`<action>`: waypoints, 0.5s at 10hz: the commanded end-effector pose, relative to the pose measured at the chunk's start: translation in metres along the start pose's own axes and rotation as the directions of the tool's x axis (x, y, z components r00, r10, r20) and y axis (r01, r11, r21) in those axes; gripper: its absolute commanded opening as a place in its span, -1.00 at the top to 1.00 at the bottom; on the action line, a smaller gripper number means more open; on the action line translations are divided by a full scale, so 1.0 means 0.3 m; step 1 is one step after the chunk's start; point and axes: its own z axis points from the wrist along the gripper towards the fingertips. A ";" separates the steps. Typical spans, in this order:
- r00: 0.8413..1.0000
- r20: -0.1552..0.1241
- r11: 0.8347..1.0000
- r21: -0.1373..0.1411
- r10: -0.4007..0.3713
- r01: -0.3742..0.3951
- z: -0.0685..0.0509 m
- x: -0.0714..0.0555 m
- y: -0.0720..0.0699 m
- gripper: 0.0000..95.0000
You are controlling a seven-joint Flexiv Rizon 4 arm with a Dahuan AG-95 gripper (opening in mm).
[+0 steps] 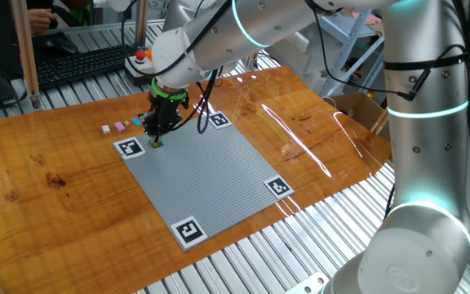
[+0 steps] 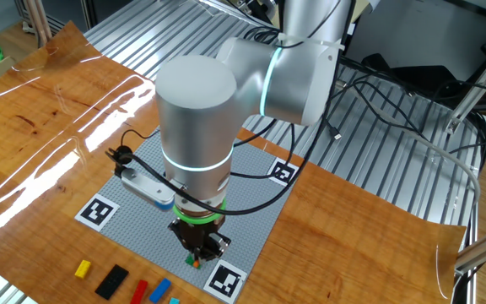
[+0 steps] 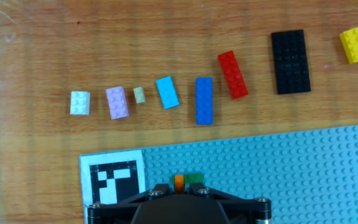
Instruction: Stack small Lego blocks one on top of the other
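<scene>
1. The black body of the gripper [image 3: 178, 205] is seen nearest the lens in the hand view, filling the bottom edge of the picture, with an orange brick [image 3: 179, 181] on top of a green brick [image 3: 195, 179] just beyond it on the grey baseplate [image 3: 278, 168].
2. The hand is held pointing straight down over the baseplate's corner, close beside a black-and-white marker [image 3: 113, 181]; the fingers are drawn nearly together at the two bricks, though whether either brick is pinched cannot be told.
3. Beyond the fingers, off the baseplate on the wooden table [image 3: 36, 62], a row of loose bricks is laid out: a white brick [image 3: 79, 102], a pink brick [image 3: 117, 102], a tiny tan piece [image 3: 140, 94], a light blue brick [image 3: 167, 92], a dark blue brick [image 3: 204, 100], a red brick [image 3: 233, 74], a black plate [image 3: 291, 61] and a yellow brick [image 3: 355, 45].
4. From one fixed view, the arm [image 1: 219, 37] is shown reaching across from the right, bent down to the baseplate's far corner.
5. From the other fixed view, the wrist [image 2: 194, 127] is seen upright above the gripper, with a green ring just above the fingers.
</scene>
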 end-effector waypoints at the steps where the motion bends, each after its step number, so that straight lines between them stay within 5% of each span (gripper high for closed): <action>1: 1.000 -0.002 1.000 -0.001 -0.008 0.008 0.034 -0.005 -0.001 1.00; 5: 1.000 -0.015 1.000 0.025 -0.010 0.010 0.022 0.005 0.012 1.00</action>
